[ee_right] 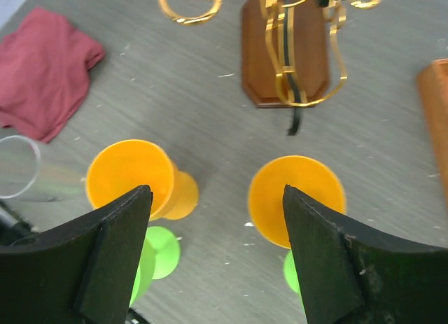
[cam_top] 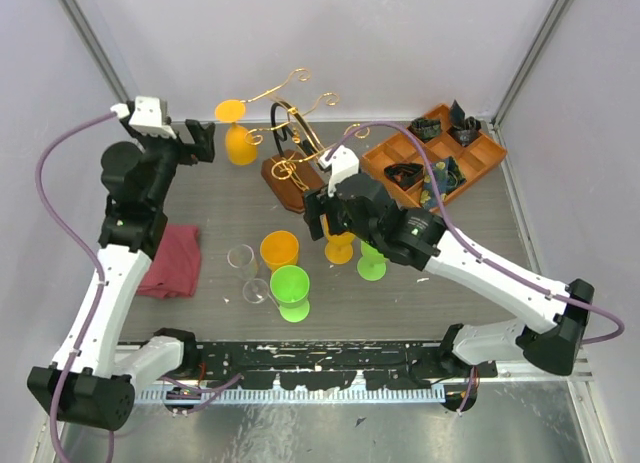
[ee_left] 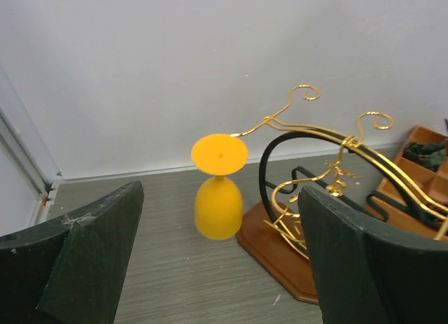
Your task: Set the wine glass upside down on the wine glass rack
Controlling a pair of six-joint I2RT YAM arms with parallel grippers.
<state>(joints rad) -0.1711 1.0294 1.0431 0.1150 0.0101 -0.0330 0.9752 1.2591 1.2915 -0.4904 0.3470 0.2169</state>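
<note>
While the wine glass (ee_left: 218, 201), orange, hangs upside down by its foot from a gold wire arm at the far-left end of the wine glass rack (cam_top: 290, 175), the left fingers (ee_left: 91, 254) are spread wide, just near of it, not touching, holding nothing. Right fingers (ee_right: 336, 261) also spread, empty, above an orange glass (ee_right: 297, 194) standing on the surface (ee_right: 210, 128).

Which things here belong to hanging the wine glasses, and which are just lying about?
Job: wine glass rack; hung orange glass, upside down on it; loose glasses likely next, such as the left orange glass and left green glass.
Lying about: red cloth; orange compartment tray.
</note>
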